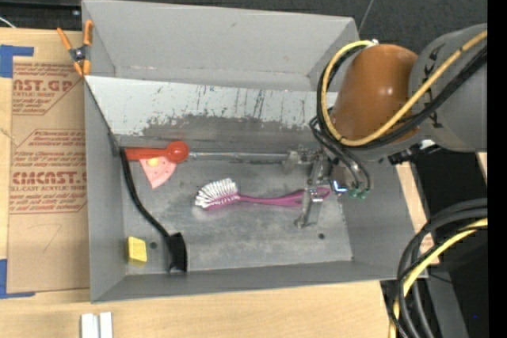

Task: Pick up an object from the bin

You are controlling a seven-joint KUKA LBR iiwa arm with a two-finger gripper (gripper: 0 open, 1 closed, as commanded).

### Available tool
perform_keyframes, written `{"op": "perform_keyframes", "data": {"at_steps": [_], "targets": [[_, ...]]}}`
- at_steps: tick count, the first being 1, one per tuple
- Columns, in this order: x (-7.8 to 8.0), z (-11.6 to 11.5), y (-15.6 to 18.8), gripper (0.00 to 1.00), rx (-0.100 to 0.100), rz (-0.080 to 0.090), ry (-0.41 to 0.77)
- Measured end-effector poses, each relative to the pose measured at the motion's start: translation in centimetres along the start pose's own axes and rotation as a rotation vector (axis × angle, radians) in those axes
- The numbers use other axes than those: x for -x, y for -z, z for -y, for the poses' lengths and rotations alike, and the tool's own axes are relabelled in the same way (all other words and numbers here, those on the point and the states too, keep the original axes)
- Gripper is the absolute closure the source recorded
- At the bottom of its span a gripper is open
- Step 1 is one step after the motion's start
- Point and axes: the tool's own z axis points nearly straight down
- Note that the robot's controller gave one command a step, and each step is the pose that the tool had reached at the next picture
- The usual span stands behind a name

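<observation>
A pink brush (245,197) with white bristles at its left end lies across the middle of the bin floor, handle pointing right. My gripper (313,200) is low over the right end of that handle, its metal fingers (309,211) standing at the handle's tip. Whether the handle sits between them is hidden by the gripper body.
At the left of the bin lie a red spoon-like piece (158,153) on a pink scrap (158,170), a long black brush (154,225) along the left wall, and a small yellow block (137,250) in the front left corner. The arm's orange dome overhangs the bin's right side.
</observation>
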Motion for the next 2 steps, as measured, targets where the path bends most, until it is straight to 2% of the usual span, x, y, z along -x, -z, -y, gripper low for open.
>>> {"op": "perform_keyframes", "data": {"at_steps": [1,2], "targets": [[0.0,0.0,0.0,0.00,0.000,0.000,0.000],[-0.5,-1.9,-6.7,0.00,0.000,0.003,0.169]]}}
